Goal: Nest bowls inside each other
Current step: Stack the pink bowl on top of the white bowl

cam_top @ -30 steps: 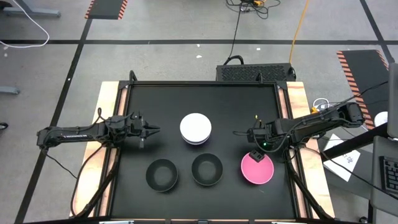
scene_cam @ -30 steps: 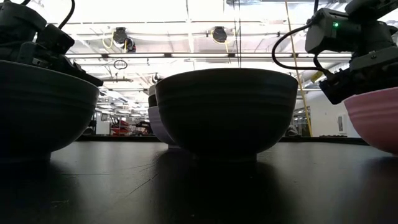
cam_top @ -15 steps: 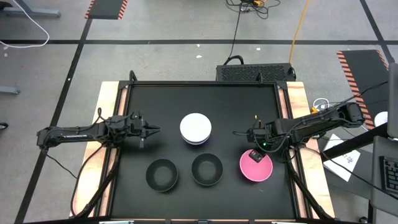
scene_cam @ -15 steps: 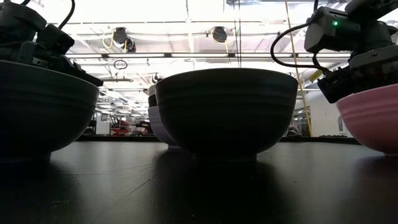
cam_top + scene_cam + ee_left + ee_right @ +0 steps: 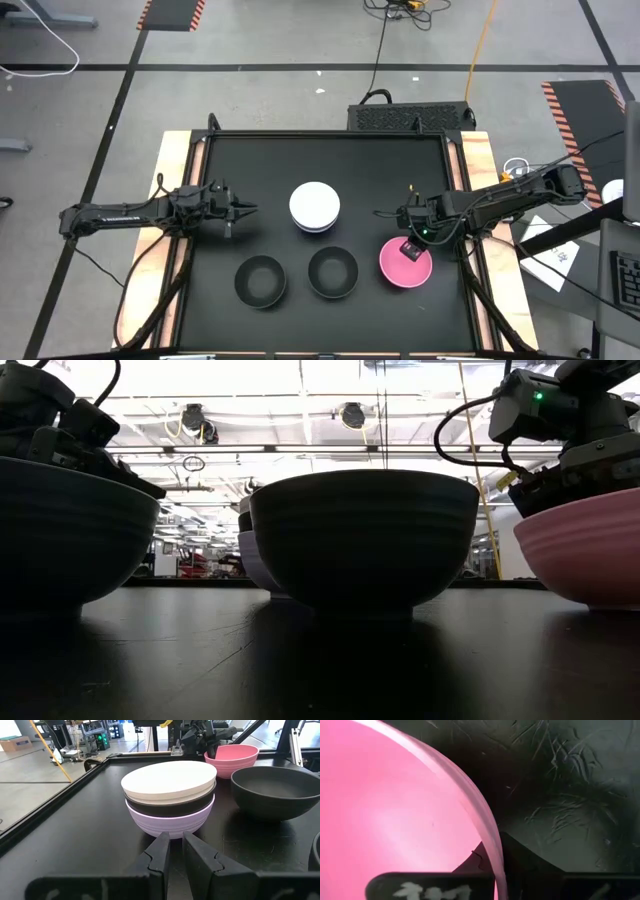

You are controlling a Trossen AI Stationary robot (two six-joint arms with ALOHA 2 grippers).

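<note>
Pink bowl (image 5: 404, 265) empty, rim clamped in my right gripper (image 5: 409, 248). White bowl (image 5: 314, 204) nested atop black in lavender bowl (image 5: 170, 820). Left gripper (image 5: 233, 210) closed, idle.

pink bowl (image 5: 395, 810) glossy plastic | black bowl (image 5: 277, 790) matt | table (image 5: 560, 780) scuffed, matt

The high camera looks straight down on the whole table (image 5: 320, 150), the low one sits at tabletop height facing 12 o'clock, and the right wrist camera sits close, the left one farther off, all sharing the pink bowl (image 5: 405, 265).
</note>
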